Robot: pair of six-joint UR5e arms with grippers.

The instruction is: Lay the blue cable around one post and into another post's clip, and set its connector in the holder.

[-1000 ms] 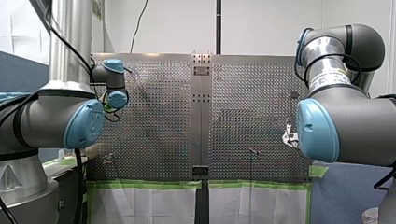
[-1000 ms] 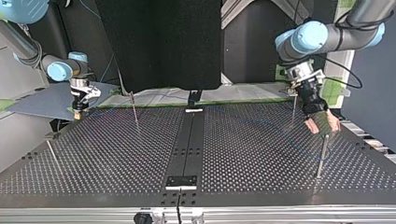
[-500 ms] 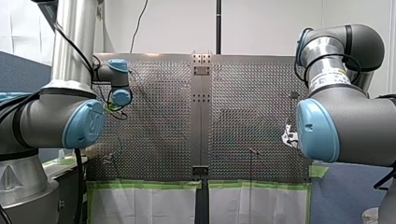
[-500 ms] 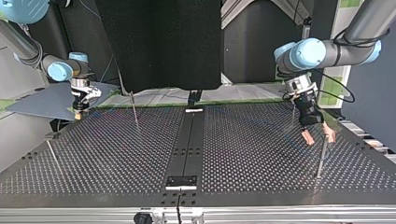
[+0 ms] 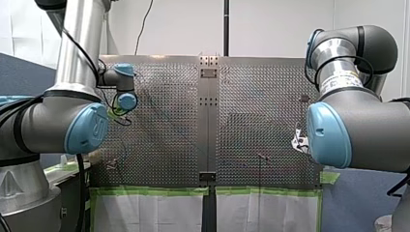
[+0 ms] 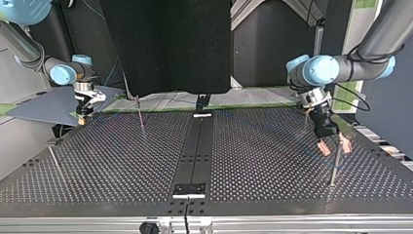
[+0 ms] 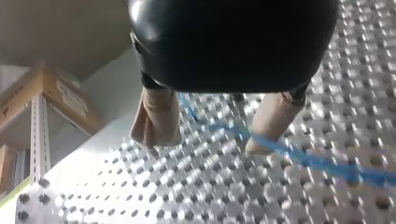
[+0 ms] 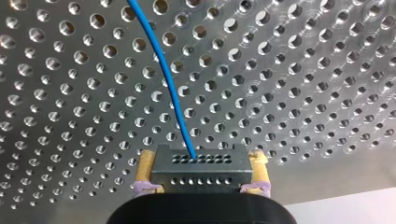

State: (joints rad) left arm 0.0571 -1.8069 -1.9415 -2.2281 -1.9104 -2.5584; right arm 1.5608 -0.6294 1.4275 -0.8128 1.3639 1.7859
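Connector (image 8: 194,172) is clamped between the yellow pads of the right gripper (image 8: 201,157), which is held at the far corner of the perforated table (image 6: 122,161), at the top view's left. Blue cable (image 8: 163,70) exits the connector's outer face and is run out over the table. Likely reason: that end is kept anchored so the free run can be routed without drag on the plug.

Left gripper (image 6: 334,147) is spread open, beige pads (image 7: 156,116) apart, nothing gripped. In the left wrist view the cable is seen crossing the plate between the pads, close to one of them; contact cannot be confirmed. The gripper is tilted down just beside the top of the thin post (image 6: 335,165) at the top view's right. This is judged as positioning to take the cable there for the wrap.

Versus a second ago: in the top view the left gripper is found lower and nearer the camera, brought from just behind the near post's top to beside it. Its opening is unchanged. The right gripper is not displaced. The holder is not identified.
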